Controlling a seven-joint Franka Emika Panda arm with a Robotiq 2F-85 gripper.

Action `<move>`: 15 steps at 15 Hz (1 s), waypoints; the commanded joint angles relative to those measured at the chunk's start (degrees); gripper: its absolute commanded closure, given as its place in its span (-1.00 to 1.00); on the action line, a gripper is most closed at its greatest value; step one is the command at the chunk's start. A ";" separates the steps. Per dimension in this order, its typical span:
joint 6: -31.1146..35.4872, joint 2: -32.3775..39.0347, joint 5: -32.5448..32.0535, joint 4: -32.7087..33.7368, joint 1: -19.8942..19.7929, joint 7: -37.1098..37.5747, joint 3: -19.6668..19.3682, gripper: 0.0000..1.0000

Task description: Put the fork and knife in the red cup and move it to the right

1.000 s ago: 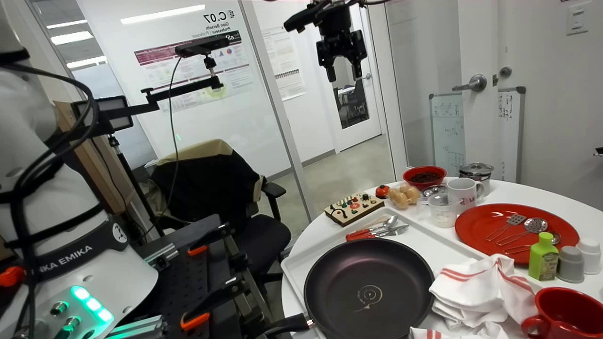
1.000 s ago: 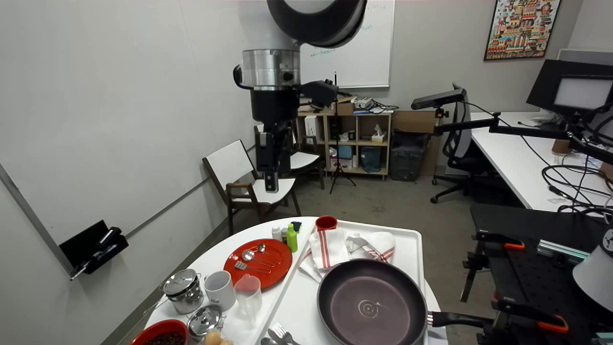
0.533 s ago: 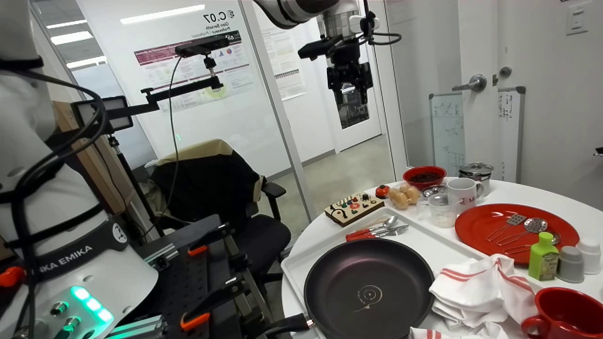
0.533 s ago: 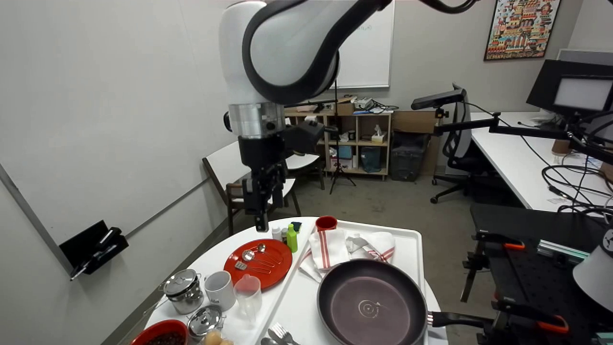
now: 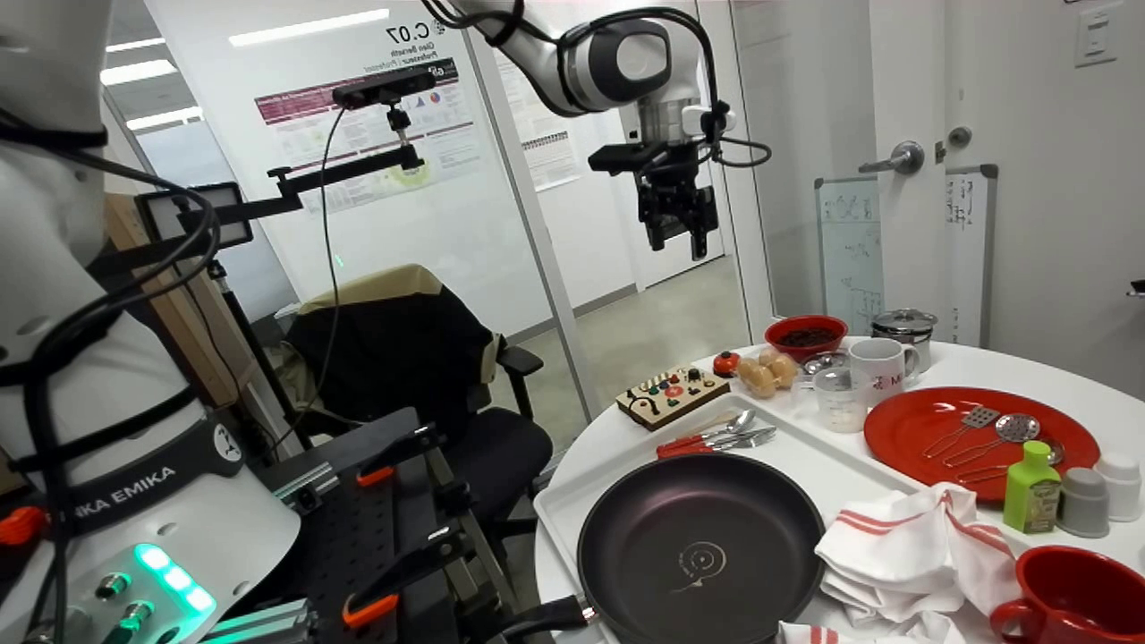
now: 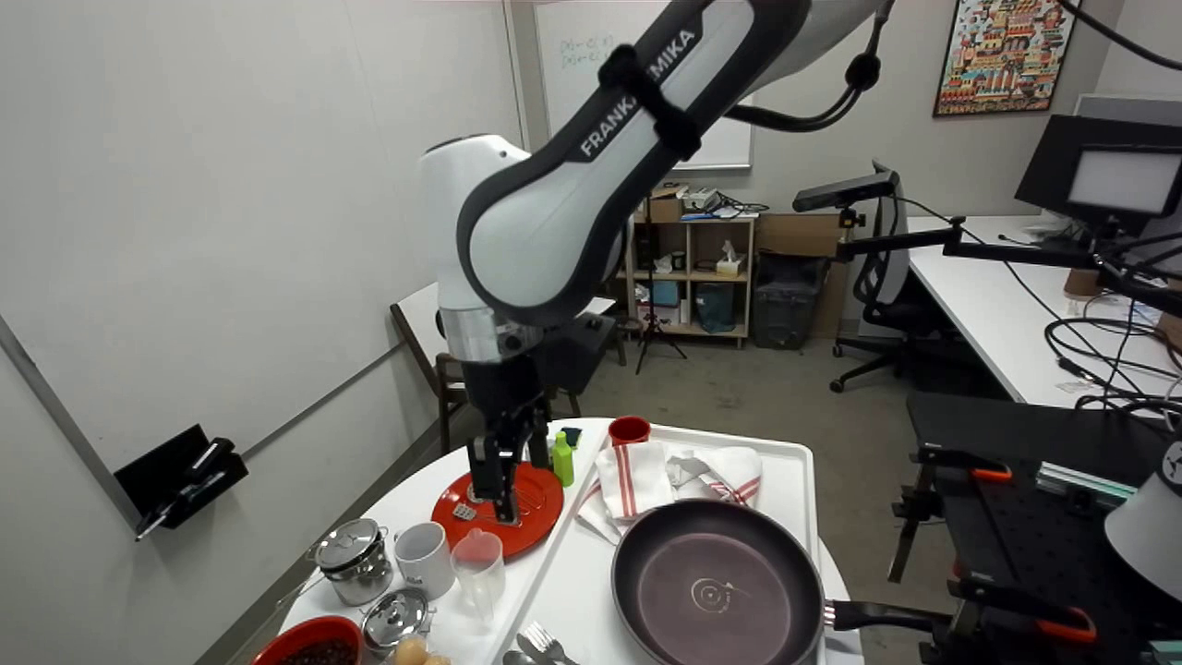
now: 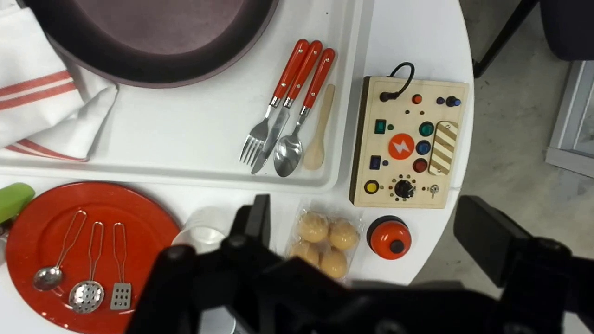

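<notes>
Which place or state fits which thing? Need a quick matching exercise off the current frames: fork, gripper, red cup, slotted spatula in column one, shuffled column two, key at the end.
Column one
1. fork
2. gripper
3. red cup
4. slotted spatula

Column two
A. beside the striped cloth
B. on the red plate
C. open, holding nothing
D. on the white tray, next to the knife

Pairs: 1-D, 2-C, 3-A, 4-B
</notes>
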 commanded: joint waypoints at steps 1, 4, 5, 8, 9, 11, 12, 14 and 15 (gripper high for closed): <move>0.59 5.86 -1.03 4.24 1.45 2.96 -0.93 -1.00; 0.76 8.84 -1.04 5.13 1.99 3.86 -1.02 -1.00; 1.22 9.69 -1.33 5.20 2.35 4.40 -1.28 -1.00; 1.85 12.17 -1.84 5.53 2.95 5.16 -1.95 -1.00; 1.96 13.04 -2.15 5.77 3.14 5.42 -2.26 -1.00; 2.06 14.99 -3.23 6.75 3.66 6.10 -3.32 -1.00; 2.02 15.97 -3.76 7.41 3.81 6.43 -3.83 -1.00; 1.88 17.97 -4.66 8.99 4.00 7.14 -4.76 -1.00; 1.86 18.74 -4.91 9.69 3.93 7.05 -4.90 -1.00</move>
